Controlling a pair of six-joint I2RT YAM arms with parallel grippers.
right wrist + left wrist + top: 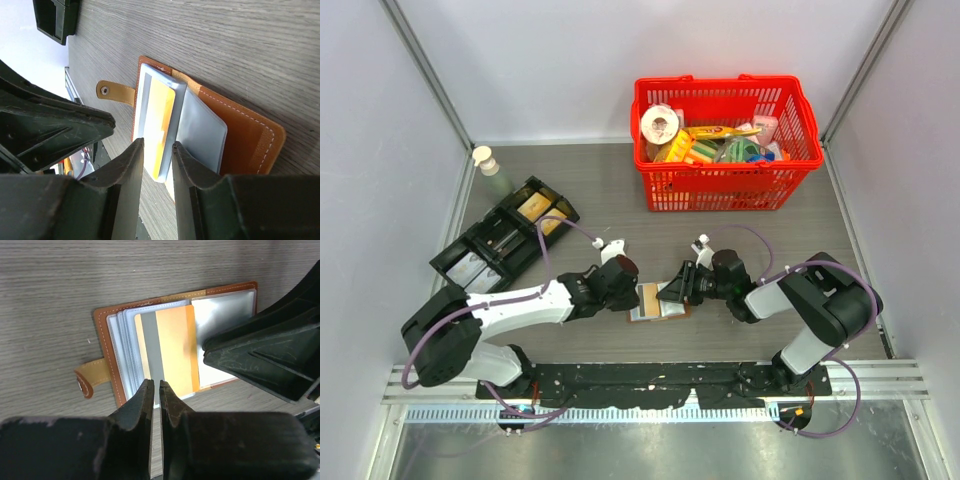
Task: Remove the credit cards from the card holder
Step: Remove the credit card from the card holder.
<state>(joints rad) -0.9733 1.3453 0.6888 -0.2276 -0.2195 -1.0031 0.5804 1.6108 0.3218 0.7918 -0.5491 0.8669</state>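
Close to the arms, the card holder [101, 335] lay open and flat on the counter [50, 280], right between the two arms. Its little tab [90, 377] stuck out to one side. The left end effector [154, 384] hung over the near edge of the holder. Its fingers were only a thin crack apart, and nothing showed between them. The right end effector [158, 145] was open a bit wider, with its fingers on either side of the edge of a clear sleeve [160, 77]. I could not tell if they touched it. An orange card [175, 350] sat inside that sleeve, so no card was out yet.

I think the job here was to get that orange card out. To do it well, one end effector would need to press the leather down so the holder did not slide or flap shut. The other would need to pinch only the card's edge, not the slippery sleeve too. Then it should pull straight out of the sleeve's open end. A slow pull looked safest, since the pages seemed thin and bendy.

Farther back sat a black tray [500, 240], a small bottle [488, 165] and a red basket [720, 85] full of things.
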